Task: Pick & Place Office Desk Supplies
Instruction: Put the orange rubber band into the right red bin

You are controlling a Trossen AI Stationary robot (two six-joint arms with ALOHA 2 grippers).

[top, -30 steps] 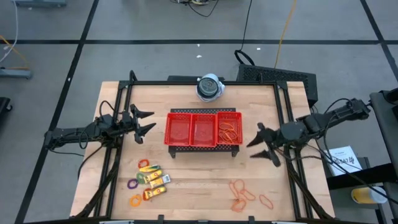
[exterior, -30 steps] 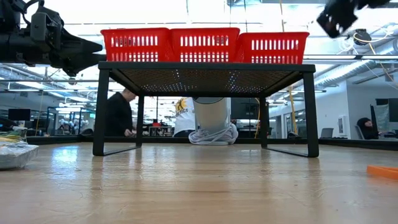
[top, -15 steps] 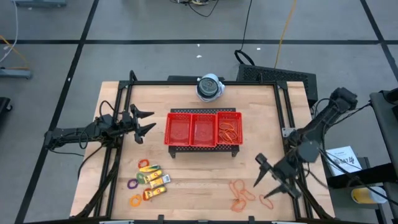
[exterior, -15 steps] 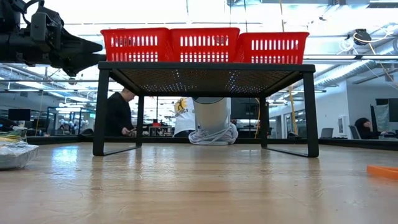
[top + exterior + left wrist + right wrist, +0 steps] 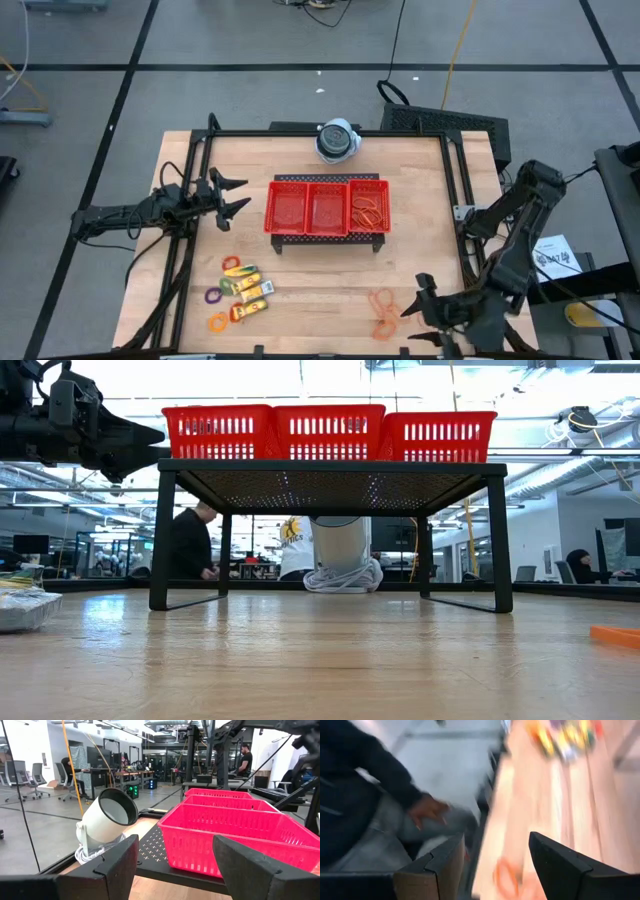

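**Q:** Two grippers, what state?

**A:** I read both as partly open and empty. The left gripper hung parked left of the red mesh tray. I had the right gripper raised at the near edge, beside the loose orange rubber bands, probably to collect the next one.

**Q:** Supplies?

**A:** Some thin, limp orange loops lay in the tray's right compartment, so sorting appeared under way. Yellow packets and small coloured rings sat grouped near-left on the wooden table. Flat bands likely need a pinch against the wood.
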